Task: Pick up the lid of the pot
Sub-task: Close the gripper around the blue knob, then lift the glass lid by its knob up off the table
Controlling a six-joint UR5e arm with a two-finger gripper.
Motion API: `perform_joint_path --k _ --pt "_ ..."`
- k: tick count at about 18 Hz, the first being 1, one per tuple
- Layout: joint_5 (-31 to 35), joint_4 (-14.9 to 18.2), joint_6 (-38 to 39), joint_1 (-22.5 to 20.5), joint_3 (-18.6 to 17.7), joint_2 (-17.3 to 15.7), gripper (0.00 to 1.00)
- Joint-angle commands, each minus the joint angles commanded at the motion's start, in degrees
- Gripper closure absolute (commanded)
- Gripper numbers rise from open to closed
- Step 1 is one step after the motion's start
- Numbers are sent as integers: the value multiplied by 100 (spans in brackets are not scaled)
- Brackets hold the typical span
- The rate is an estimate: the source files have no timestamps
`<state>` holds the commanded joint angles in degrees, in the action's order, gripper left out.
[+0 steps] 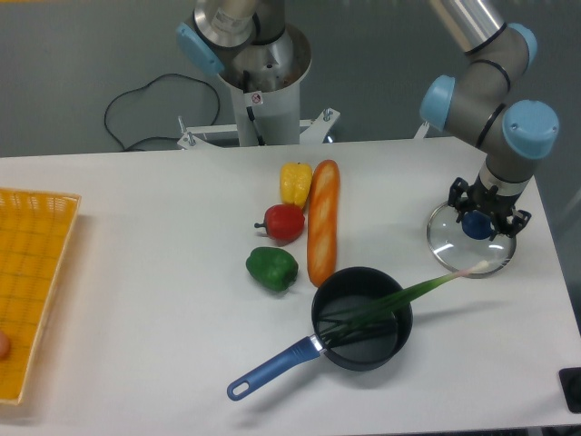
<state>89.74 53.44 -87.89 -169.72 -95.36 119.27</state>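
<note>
The glass pot lid [454, 245] with a blue knob [476, 226] lies flat on the white table at the right. My gripper [481, 221] hangs straight down over it, its black fingers on either side of the knob. Whether the fingers press on the knob cannot be told from here. The dark pot [361, 320] with a blue handle [270, 368] stands apart, to the lower left of the lid.
A green leek [413, 292] lies from the pot across to the lid's rim. A baguette [323, 222], yellow pepper [295, 183], red pepper [285, 222] and green pepper [271, 269] sit mid-table. A yellow basket [27, 272] is at the left edge.
</note>
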Motion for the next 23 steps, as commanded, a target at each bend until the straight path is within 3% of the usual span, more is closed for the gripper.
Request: perform_joint_path --k 6,15,23 --pt "0 9 -9 0 0 -9 55" --pt "0 26 -44 9 -79 -79 59" --pt "35 79 -53 9 -141 -342 59"
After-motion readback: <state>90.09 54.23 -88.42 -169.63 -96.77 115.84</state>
